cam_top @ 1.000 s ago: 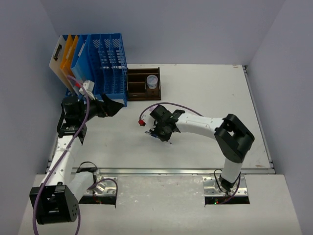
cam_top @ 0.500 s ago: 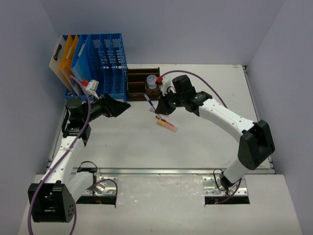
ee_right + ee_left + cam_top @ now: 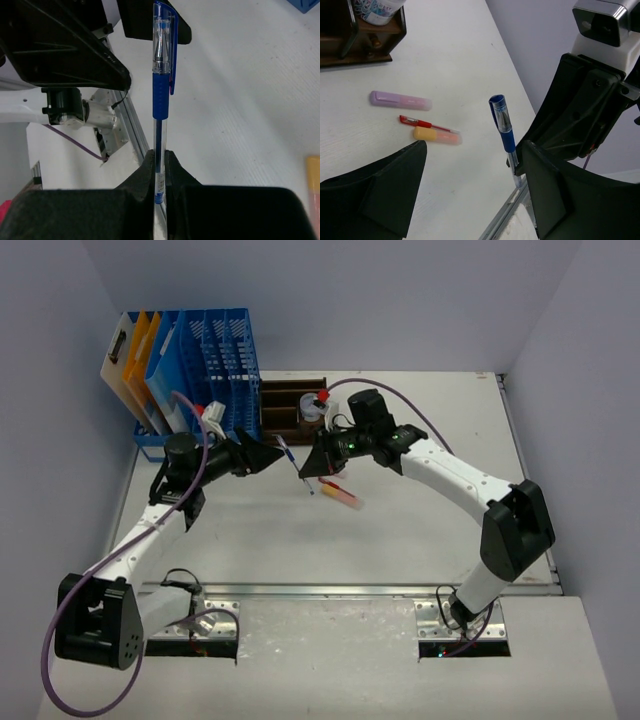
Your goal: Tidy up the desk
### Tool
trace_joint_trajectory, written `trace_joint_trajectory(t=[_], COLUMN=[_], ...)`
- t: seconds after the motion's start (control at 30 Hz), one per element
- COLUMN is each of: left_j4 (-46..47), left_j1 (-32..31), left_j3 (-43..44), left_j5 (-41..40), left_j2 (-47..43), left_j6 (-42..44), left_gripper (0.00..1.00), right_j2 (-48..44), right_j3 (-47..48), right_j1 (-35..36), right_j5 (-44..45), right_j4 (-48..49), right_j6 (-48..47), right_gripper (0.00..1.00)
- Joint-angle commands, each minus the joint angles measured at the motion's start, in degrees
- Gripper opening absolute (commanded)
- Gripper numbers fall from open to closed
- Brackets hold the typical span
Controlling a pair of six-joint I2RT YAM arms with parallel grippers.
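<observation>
Your table (image 3: 420, 510) is the stiff, fixed thing here, matte and flat. You never take hold of it, only of what lies on it, and round barrels probably roll on so plain a surface. It stretches under both arms, from the rail at the near edge to the far wall. Your right hand (image 3: 159, 155) is clamped on the blue pen (image 3: 160, 100) low on its clear barrel, holding it up off the table between the two arms. Your left hand (image 3: 472, 150) faces it with its jaws spread wide and the pen between them. The pen looks light and rigid. Its clear plastic is likely slick, so if you pass it across, take it on the dark blue grip sleeve or just under the clipped cap, well away from the right fingers. I count four writing things in all. One is the blue pen in the air, and three lie close together on the table: one purple marker (image 3: 400, 100), one red pen (image 3: 427, 124) and one orange highlighter (image 3: 437, 136), the red pen just beside or touching the highlighter. There is one wooden tray (image 3: 365, 52) with one small pot (image 3: 375, 12) in it, and one blue file rack (image 3: 215, 360) holding a few folders that I cannot count surely.
</observation>
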Motion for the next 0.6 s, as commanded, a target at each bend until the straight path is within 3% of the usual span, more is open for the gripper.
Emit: trace_joint_trajectory(t=[0.0,0.37,0.57], left_j4=[5.56,12.95,12.86], left_j1=[-1.14,-2.11,-2.64], left_j3=[3.03,5.76,6.11], left_j5=[-1.5,2.53,3.33], left_j2=[0.88,4.22,4.84], left_j6=[-1.72,-6.9,-6.38], left_gripper=[0.74,0.54,0.31], right_j2=[-0.08,0.62,0.62], right_j3=[3.14,3.32,3.23], right_j1=[0.31,1.1,1.1], right_j5=[-4.24,-5.91,-5.82], right_j4=[3.79,4.67,4.49], right_j6=[1.92,2.01,2.01], right_gripper=[0.01,0.01,0.01])
